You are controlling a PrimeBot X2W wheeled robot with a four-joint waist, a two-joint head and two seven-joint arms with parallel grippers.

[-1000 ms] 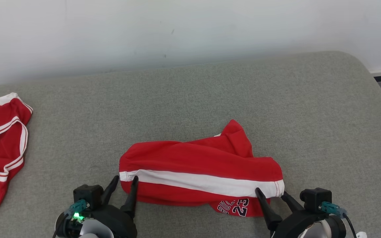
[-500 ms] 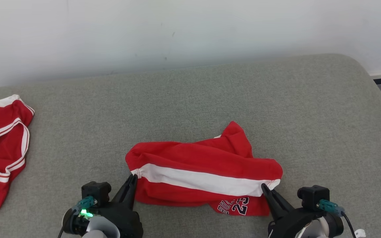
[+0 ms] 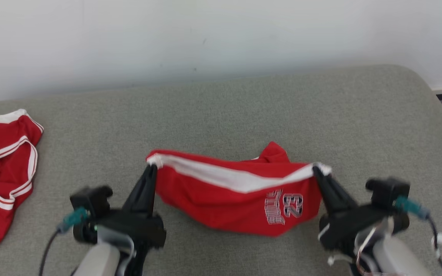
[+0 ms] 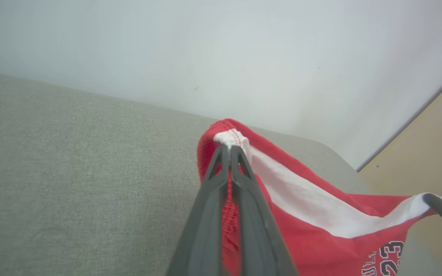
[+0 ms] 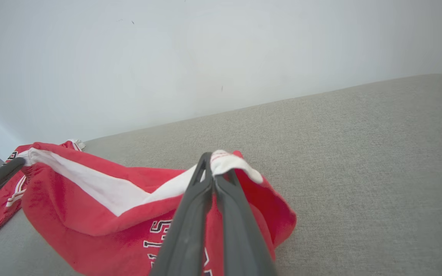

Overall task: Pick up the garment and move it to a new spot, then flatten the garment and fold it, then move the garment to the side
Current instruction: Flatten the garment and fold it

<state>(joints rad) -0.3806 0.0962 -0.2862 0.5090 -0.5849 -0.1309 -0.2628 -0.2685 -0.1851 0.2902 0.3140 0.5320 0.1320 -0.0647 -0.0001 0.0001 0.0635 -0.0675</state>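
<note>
Garment: the garment (image 3: 221, 203) is red with a broad white band. It hangs stretched between the two grippers over the middle of the grey cushion (image 3: 244, 111), and its white-banded edge is uppermost.
Lower edge: the red body sags down toward the cushion; I cannot tell whether it touches.
Left gripper: the left gripper (image 3: 151, 168) has its fingers pressed together on the garment's left corner, pinching the white hem with red stitching at its tips.
Right gripper: the right gripper (image 3: 317, 170) has its fingers closed the same way on the right corner, and a tuft of white hem sticks out past the tips.
Print: the print (image 3: 284, 209) sits on the red panel near the right gripper and is turned sideways and blurred in the head view.
Number: it reads "23" in the left wrist view, in dark numerals with a white outline.
Lettering: block letters stand beside the number, cut off by the frame edge; only "LL" can be read.
Second jersey: the second jersey (image 3: 2, 172), red with white and red trim, lies flat at the cushion's left end, well apart from the held garment.
Wall: a plain pale wall (image 3: 205, 34) stands behind the cushion.
</note>
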